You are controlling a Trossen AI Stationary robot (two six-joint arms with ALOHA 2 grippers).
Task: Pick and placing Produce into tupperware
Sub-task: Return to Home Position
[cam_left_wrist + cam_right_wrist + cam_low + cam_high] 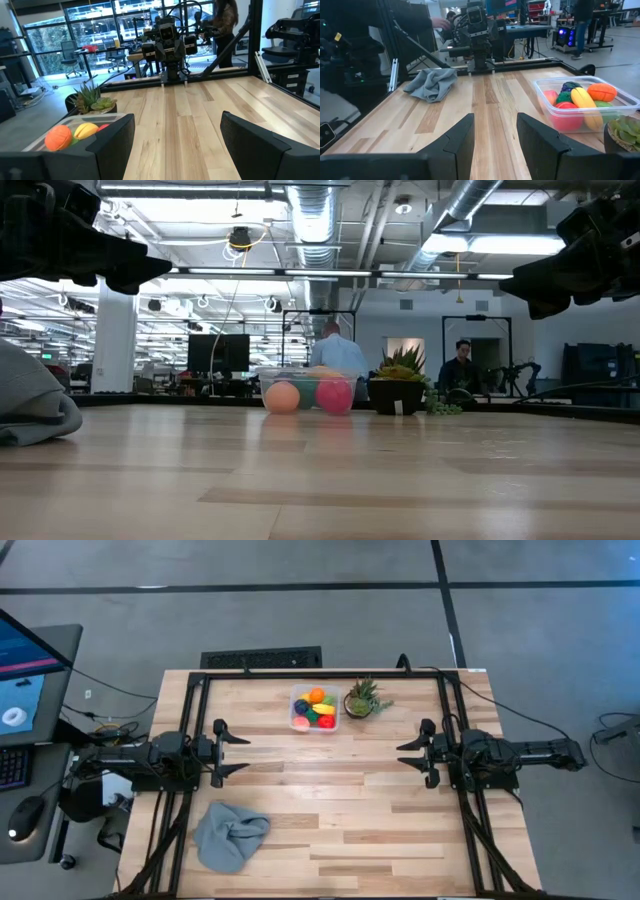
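Note:
The clear tupperware [314, 708] stands near the table's far edge and holds several pieces of produce, among them an orange one [601, 91], a yellow one [585, 102] and a red one [566, 121]. My left gripper [246, 753] hovers level at the table's left side. It is open, with only bare wood between its fingers [177, 117]. My right gripper [400, 754] hovers level at the table's right side, facing the left one. Its fingers stand a narrower gap apart [495, 117], with nothing between them. Both are well clear of the tupperware.
A small potted plant [362, 700] stands right beside the tupperware. A crumpled grey cloth [230, 835] lies near the table's front left. A black frame [200, 680] edges the table. Bare wood lies between the arms. People [335, 355] show in the room beyond.

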